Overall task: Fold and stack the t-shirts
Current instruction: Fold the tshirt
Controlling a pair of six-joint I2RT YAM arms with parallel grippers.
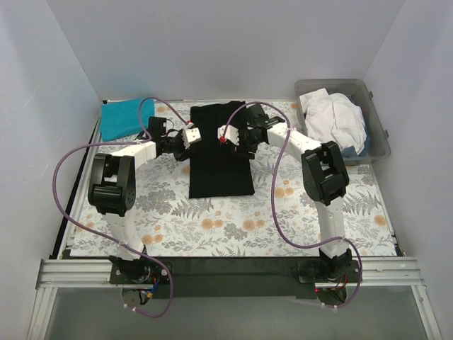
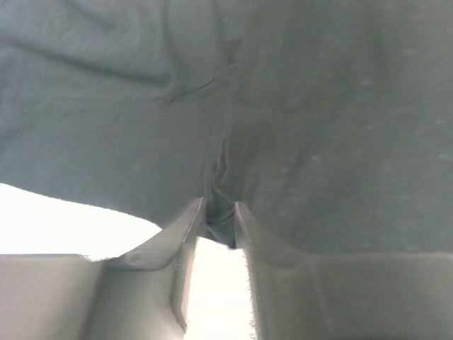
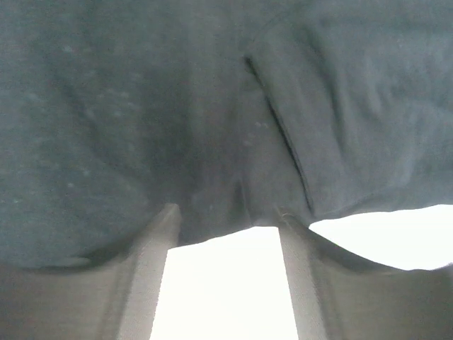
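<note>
Two pincers worked close together over the upper part of the black shirt [image 1: 221,159]. The left pincer [image 2: 219,210] had its jaws only narrowly apart, and a small pleat of dark cloth lay loose between the tips, with creases running away from it. The right pincer [image 3: 226,216] stood spread, holding nothing, with the cloth's edge lying loosely across both fingertips. The black shirt lay as a long, narrow strip on the floral tablecloth [image 1: 212,227], reaching from near the table's far edge toward its middle, so it looked folded lengthwise but not yet folded short. A teal shirt [image 1: 122,119] sat folded at the far left corner. A white shirt [image 1: 333,117] lay crumpled in the grey tub [image 1: 379,138] at the far right corner. The main danger seemed to be on the left: if that arm rose before the pleat slipped free, it would likely drag the top layer and pull the fold open or skew it. On the right, a fingertip under the hem could catch and flip the edge as it drew away. Either snag would probably leave a lopsided strip that stacked badly on the teal shirt.
</note>
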